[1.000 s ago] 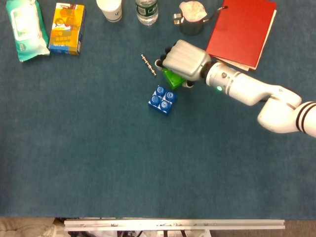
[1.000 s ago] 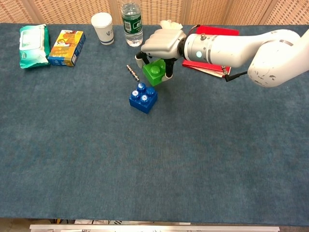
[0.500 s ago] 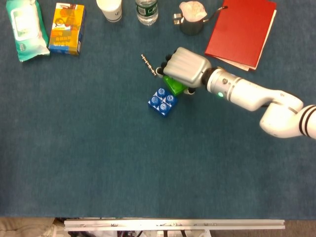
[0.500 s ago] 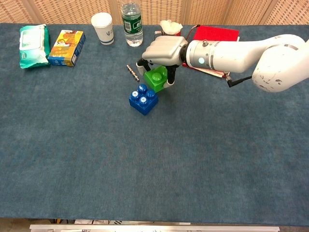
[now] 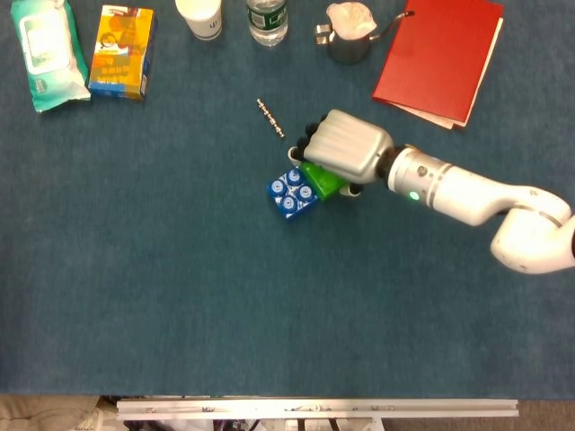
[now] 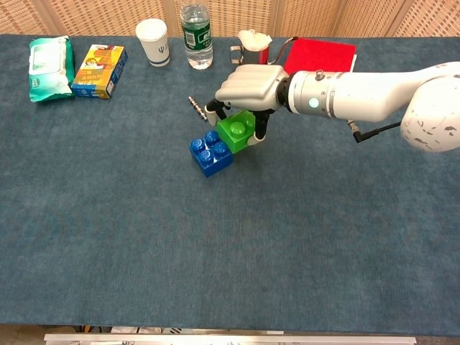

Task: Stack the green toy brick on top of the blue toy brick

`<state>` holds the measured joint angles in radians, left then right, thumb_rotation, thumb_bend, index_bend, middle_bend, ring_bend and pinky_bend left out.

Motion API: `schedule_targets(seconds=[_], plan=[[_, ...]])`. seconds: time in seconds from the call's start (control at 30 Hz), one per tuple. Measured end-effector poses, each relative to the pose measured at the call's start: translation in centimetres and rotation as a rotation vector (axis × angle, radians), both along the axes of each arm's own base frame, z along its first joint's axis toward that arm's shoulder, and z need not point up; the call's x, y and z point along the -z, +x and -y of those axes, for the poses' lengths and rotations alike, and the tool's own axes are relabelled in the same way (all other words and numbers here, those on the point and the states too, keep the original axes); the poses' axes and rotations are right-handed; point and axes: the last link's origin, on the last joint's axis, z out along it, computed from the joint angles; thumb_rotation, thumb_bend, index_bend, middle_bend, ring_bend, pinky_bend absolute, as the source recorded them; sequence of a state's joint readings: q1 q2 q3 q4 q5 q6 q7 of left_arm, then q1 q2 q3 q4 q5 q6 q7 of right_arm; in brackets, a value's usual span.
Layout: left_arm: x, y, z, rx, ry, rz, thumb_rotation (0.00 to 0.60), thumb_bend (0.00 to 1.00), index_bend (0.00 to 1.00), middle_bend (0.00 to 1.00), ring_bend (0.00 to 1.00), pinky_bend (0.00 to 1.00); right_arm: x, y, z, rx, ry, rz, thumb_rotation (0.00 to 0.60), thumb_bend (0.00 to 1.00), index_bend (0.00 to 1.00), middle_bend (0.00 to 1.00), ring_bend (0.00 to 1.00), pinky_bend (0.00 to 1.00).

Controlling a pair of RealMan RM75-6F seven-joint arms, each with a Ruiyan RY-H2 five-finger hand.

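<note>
Your right hand [image 6: 248, 90] grips the green brick [image 6: 238, 131] at frame centre (touching the blue brick's [image 6: 210, 152] right edge).

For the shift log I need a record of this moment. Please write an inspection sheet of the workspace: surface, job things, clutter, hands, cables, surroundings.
Surface: blue cloth table.
Job things: green brick held beside the blue brick, at its right edge, not yet stacked; blue brick lies on the table.
Clutter: wipes pack, box, cup, bottle, metal jug, red book along the far edge; small drill bit near the bricks.
Hands: right hand grips the green brick from above; left hand not in view.
Cables: black cable under the right arm.
Surroundings: woven panels behind the table; metal rail at the near edge.
</note>
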<state>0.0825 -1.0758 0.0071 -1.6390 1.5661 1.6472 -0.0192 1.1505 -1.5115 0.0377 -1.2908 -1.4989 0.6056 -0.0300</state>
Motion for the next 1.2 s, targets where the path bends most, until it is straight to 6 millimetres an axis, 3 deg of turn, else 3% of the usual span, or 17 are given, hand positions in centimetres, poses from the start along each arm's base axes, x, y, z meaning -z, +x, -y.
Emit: schedule_targets(seconds=[0.33,0.77,1.2], plan=[[0.0,0.0,0.2,0.004,0.000,0.001,0.600,0.21,0.00,0.00,0.02,0.00,-2.1,1.8,-0.6,0.004,-0.015,0.074,0.600,0.28,0.47,0.44,0.31,0.46],[0.0,-0.2,0.2,-0.004,0.002,-0.005,0.600,0.21,0.00,0.00,0.02,0.00,0.2,3.3,-1.6,-0.020,0.056,0.026,0.600,0.28,0.47,0.44,0.31,0.46],[-0.1,-0.4,0.3,-0.009,0.009,-0.003,0.600,0.21,0.00,0.00,0.02,0.00,1.4,4.2,-1.3,-0.036,0.062,0.008,0.600,0.28,0.47,0.44,0.31,0.46]])
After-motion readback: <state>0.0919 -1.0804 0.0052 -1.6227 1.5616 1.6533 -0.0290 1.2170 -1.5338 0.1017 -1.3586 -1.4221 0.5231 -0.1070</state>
